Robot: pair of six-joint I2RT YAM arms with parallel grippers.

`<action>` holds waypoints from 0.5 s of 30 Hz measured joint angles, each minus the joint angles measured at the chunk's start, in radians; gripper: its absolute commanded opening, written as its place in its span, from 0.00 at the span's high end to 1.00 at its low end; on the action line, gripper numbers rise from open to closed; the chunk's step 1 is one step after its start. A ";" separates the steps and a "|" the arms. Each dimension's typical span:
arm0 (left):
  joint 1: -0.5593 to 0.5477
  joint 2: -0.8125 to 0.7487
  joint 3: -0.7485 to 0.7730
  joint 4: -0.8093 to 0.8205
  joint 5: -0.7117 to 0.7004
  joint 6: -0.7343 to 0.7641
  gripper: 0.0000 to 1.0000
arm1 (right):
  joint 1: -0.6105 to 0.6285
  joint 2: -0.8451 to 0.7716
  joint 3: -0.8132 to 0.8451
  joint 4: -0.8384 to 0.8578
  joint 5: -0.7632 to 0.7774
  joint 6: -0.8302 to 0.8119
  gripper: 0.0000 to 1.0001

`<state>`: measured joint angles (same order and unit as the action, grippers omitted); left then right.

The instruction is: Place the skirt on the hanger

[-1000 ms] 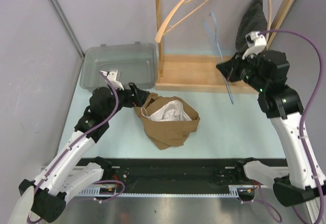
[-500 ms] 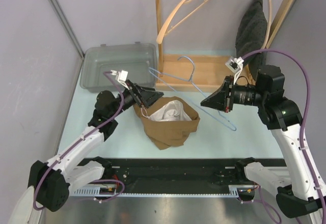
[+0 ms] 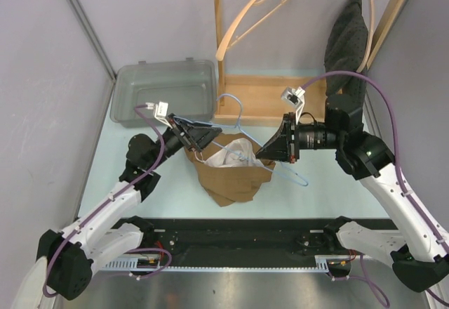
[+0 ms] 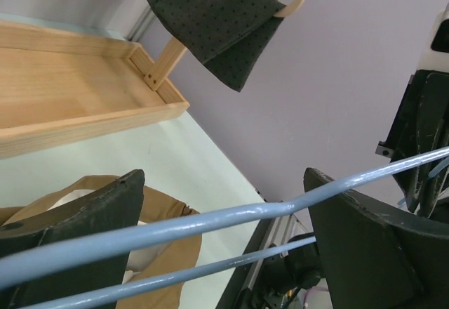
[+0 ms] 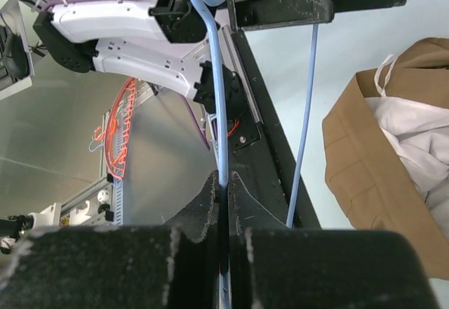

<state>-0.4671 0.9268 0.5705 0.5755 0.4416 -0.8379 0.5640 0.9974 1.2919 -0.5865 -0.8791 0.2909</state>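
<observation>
Right wrist is showing the right tool (image 5: 223,182) clamping the blue hanger (image 5: 214,77); left tool (image 4: 224,228) is gaping around it, skirt (image 3: 235,179) lying on pale-green tabletop (image 3: 337,182).

the thin light-blue wire hanger (image 3: 240,118) spans from the left end effector (image 3: 210,135) to the right end effector (image 3: 270,151), just above the crumpled brown skirt (image 3: 235,177), barring a straight drop onto it. the wooden rack base (image 3: 259,98) and the clear grey plastic bin (image 3: 165,65) close off the back. the pale-green desk (image 3: 330,189) lies bare right of the skirt.
</observation>
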 measured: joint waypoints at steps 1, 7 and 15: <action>0.000 -0.006 -0.009 0.002 -0.010 0.000 0.13 | 0.002 0.004 -0.006 0.012 0.000 0.009 1.00; 0.005 -0.012 -0.044 -0.005 -0.048 -0.021 0.76 | 0.012 0.018 -0.024 0.081 0.000 0.050 1.00; 0.017 -0.070 -0.043 0.023 -0.080 -0.160 1.00 | 0.011 0.031 -0.048 0.098 0.082 0.022 0.96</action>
<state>-0.4500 0.8566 0.5274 0.5980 0.3614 -0.9981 0.5747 1.0279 1.2438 -0.4885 -0.7971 0.3130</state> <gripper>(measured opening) 0.045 0.033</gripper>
